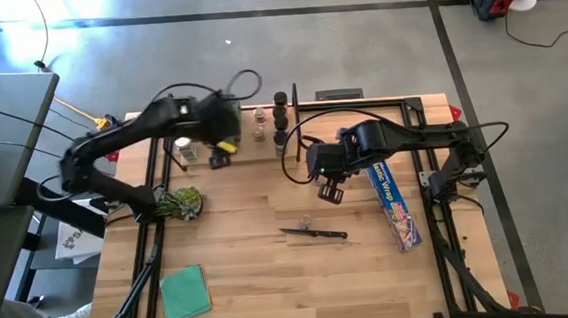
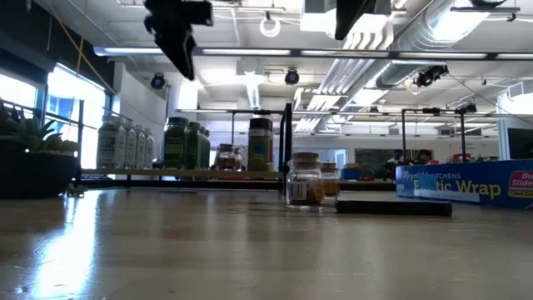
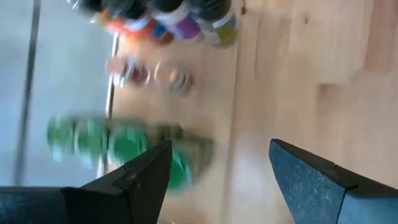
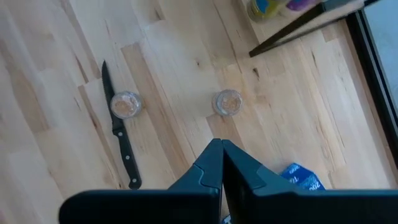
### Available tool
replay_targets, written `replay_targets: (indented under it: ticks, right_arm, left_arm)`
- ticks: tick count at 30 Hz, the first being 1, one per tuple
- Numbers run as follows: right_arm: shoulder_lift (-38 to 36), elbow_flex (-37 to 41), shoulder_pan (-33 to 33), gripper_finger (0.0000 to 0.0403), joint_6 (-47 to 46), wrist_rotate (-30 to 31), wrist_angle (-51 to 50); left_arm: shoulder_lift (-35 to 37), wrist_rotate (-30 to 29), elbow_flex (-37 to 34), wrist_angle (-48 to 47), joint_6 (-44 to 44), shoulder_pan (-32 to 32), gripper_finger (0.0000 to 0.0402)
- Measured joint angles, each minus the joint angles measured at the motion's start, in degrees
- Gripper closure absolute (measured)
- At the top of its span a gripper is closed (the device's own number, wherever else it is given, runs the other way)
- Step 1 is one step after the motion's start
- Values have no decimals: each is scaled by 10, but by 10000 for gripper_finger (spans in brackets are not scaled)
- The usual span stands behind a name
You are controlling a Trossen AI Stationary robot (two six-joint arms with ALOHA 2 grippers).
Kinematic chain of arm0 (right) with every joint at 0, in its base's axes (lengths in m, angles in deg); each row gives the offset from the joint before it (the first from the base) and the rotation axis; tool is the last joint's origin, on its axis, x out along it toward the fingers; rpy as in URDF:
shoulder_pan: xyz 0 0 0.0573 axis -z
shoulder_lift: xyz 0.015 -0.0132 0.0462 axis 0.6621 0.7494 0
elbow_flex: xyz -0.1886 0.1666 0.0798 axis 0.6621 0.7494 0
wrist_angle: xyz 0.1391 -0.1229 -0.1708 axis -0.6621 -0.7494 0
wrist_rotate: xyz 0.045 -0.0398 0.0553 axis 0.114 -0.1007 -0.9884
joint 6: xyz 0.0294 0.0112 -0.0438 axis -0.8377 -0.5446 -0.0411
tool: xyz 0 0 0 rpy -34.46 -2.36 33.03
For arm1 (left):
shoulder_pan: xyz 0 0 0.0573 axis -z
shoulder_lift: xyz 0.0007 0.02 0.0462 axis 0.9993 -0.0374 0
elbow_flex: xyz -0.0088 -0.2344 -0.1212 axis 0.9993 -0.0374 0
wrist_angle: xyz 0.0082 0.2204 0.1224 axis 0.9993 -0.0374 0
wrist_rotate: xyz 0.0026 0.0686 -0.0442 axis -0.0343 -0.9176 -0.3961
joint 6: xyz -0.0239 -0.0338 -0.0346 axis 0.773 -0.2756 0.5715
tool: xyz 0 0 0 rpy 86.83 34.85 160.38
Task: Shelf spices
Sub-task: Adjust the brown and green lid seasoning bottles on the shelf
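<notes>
Open workshop w/ concrete floor and ceiling lights; pale wood table (image 1: 272, 270) in the middle, carrying the shelf (image 1: 248, 141) along its far edge, a thin black upright rod (image 1: 295, 103) at the shelf's end.

Most spices already stand on the shelf: green-capped jars (image 3: 118, 140) and others in a row, seen side-on in the low view (image 2: 179, 142). Two clear jars w/ brownish contents are left on the open table: one beside the knife (image 4: 118, 134), namely jar (image 4: 125, 104), and a second jar (image 4: 227, 102) nearer the shelf. Both upright, long axis vertical, tops facing the right wrist cam. Blue wrap box (image 1: 392, 204) lies just to the right of that spot.

Key relation: the loose jars sit below and just ahead of the right hand (image 1: 330, 190), well apart from the left hand (image 1: 221, 148). So the right arm is the nearer one, prob. the one to pick next, a straight drop from above.

Right hand: fingers pressed together, holding nothing, hanging above the table; needs to spread before any grab. Left hand (image 3: 217, 168): fingers spread wide, nothing between them, hovering over the shelf by the green-capped jars, touching none that I can tell.
</notes>
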State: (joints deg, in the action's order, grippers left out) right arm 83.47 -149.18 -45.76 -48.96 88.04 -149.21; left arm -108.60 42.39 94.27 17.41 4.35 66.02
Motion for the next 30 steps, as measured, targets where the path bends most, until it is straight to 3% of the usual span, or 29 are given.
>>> replay_targets:
  ticks: [4, 8, 12, 18, 30]
  right_arm:
    - [0, 0, 0, 403, 13, 0, 16]
    - [0, 0, 0, 403, 25, 0, 27]
    - [0, 0, 0, 403, 36, 0, 31]
    - [0, 0, 2, 403, 39, 0, 42]
    - [0, 0, 2, 403, 39, -2, 47]
  left_arm:
    - [56, -22, -12, -57, 143, 1, 136]
    - [108, -13, -104, -54, 179, -13, 150]
    - [162, 17, -225, 31, 172, -24, 175]
    - [177, -46, -342, 156, 126, -26, 217]
    - [164, -81, -384, 269, 63, -48, 329]
